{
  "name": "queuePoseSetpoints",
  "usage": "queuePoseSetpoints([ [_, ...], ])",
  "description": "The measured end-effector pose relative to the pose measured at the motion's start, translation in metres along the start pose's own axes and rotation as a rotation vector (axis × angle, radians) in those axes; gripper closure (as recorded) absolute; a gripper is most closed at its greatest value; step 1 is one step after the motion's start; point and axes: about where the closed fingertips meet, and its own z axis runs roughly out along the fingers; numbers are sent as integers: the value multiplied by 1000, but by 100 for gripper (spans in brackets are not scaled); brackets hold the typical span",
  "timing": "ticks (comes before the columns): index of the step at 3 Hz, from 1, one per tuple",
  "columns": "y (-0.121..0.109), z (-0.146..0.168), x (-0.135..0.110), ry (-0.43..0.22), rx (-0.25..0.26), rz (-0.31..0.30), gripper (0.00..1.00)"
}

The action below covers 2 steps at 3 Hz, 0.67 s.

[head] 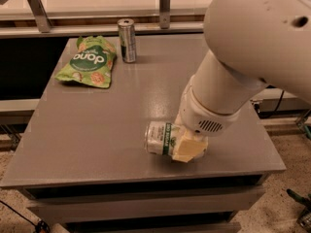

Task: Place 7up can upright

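The gripper [188, 148] is sitting low over the grey table [97, 144], against the right end of the 7up can [158, 139]. The can is lying on its side, sticking out to the gripper's left in view. Whether the gripper is clamping the can cannot be told. Well beyond the gripper and to its left, a slim can [127, 40] is standing beside a green snack bag [87, 62].

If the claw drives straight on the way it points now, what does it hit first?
The claw points down at the 7up can, which lies on its side near the table's front edge. Probably the can first, if they are not touching yet; the table is just beneath. Depth is unclear.
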Motion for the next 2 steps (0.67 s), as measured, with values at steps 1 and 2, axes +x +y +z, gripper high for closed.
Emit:
queuePoseSetpoints([
  [1, 15, -8, 0, -17, 47, 7, 100],
  [2, 44, -23, 17, -26, 137, -19, 100],
])
